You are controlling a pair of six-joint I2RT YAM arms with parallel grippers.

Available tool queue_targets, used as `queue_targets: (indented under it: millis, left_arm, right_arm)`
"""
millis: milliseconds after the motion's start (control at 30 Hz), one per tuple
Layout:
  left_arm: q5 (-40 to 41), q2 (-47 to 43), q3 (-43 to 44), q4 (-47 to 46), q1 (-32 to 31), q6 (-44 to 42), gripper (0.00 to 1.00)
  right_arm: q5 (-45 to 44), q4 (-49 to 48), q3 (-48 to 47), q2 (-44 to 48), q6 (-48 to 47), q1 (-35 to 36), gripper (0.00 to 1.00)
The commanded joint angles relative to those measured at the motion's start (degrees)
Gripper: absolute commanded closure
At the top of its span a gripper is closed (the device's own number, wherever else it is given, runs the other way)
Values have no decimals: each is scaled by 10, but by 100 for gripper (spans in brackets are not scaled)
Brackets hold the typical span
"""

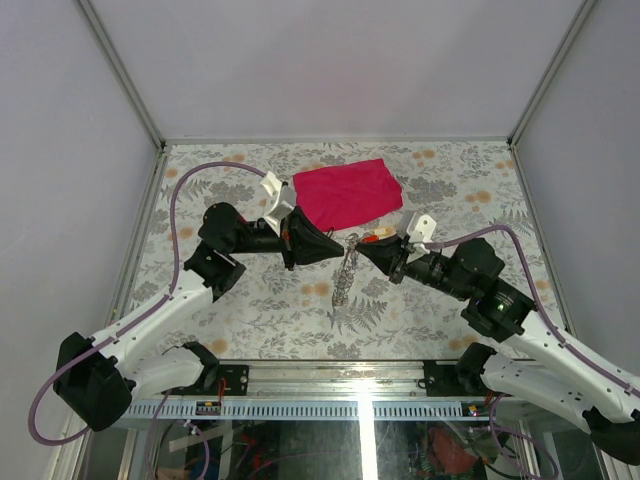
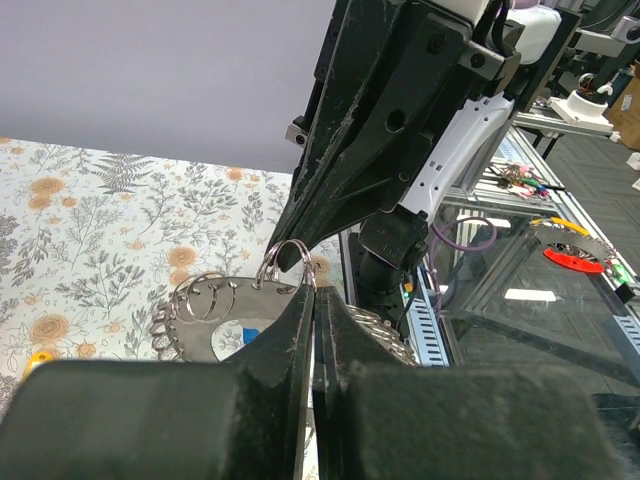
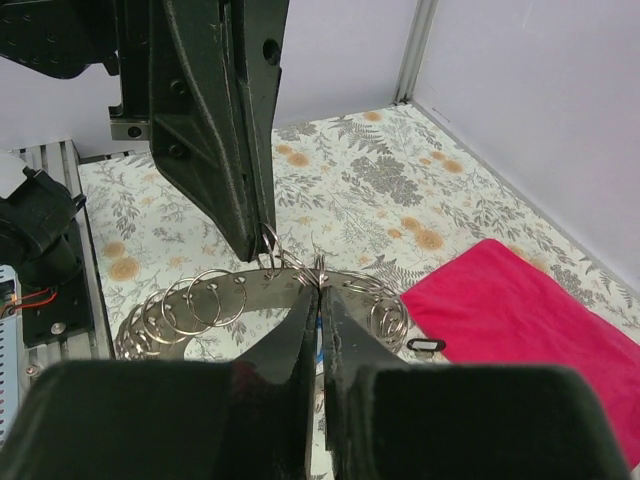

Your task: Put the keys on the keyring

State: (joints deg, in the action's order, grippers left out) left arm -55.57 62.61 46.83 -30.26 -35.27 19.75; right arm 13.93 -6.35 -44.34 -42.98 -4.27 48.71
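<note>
The keyring (image 1: 346,272) is a flat silver ring with several small split rings threaded through holes along its rim. It hangs in the air between my two grippers above the middle of the table. My left gripper (image 1: 338,247) is shut on its upper rim, and the left wrist view shows the jaws (image 2: 313,292) pinched on a small ring at the edge of the keyring (image 2: 204,329). My right gripper (image 1: 362,250) is shut on the same rim from the other side (image 3: 320,288), close to the left fingers, on the keyring (image 3: 241,291). I cannot make out any separate key.
A red cloth (image 1: 345,192) lies flat on the floral table behind the grippers and also shows in the right wrist view (image 3: 520,320). A small black loop (image 3: 425,345) lies on the table beside the cloth. Grey walls stand round the table.
</note>
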Motion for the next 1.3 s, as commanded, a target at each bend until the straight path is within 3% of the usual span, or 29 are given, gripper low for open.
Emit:
queue_targets:
  millis: [0,300,667,867,1067,1267]
  left_arm:
    - [9,-18,13,-18,-2,-7,100]
    - [32,-27,7,-25,-2,-5,100]
    - [47,-26,3,-40,-2,3,100]
    - [52,-27,2,-45,-2,4,100]
    - [54,-27,2,-44,-3,4,100]
    - [42,-26,6,-38,-2,2,100]
  right_arm:
    - [-32,-24,-6,18,2,2,97]
    - [-52,-121,59,49,58,2,99]
    - [-68,-276,138,49,238,2,99]
    - [-79,-279,153,62,248,2,96]
    - [-5,-214,136,83,124,2,70]
    - [44,-83,78,107,-88,2,58]
